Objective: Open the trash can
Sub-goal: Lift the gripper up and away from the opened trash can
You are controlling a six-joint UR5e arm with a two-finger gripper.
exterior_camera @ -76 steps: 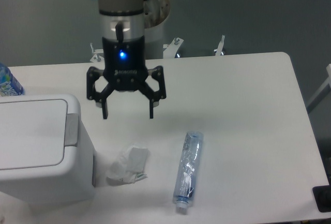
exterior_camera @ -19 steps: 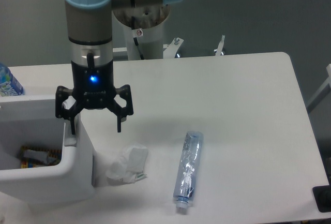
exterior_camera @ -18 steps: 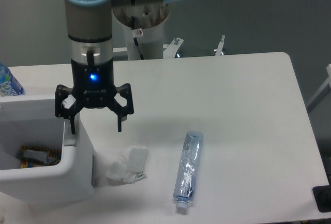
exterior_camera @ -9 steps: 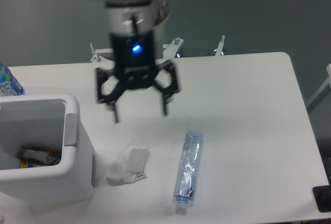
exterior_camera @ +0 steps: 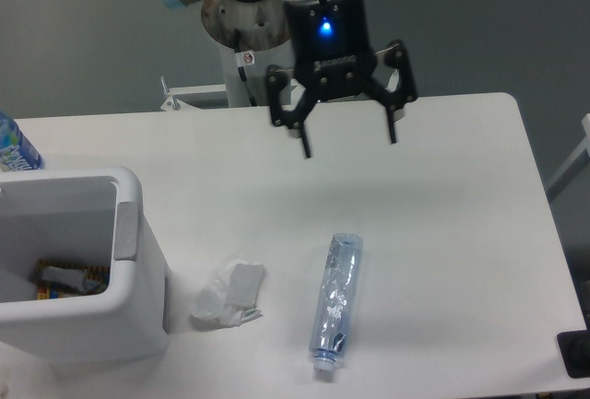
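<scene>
The trash can (exterior_camera: 129, 325) is a large boxy white bin at the table's front left. Its lid is out of sight and the top stands open, with some rubbish (exterior_camera: 63, 279) showing inside. The grey push tab (exterior_camera: 126, 217) sits on its right rim. My gripper (exterior_camera: 348, 146) hangs open and empty high above the back middle of the table, far to the right of the bin.
A crumpled white paper wad (exterior_camera: 229, 293) lies just right of the bin. A crushed clear plastic bottle (exterior_camera: 335, 302) lies at the front middle. A blue-labelled bottle (exterior_camera: 14, 146) stands at the far left edge. The robot base (exterior_camera: 247, 26) is behind the table.
The lid was shut 4.2 s ago; the gripper came down at the push tab and the bin opened. Since then the gripper has risen and swung right and back, away from the bin.
</scene>
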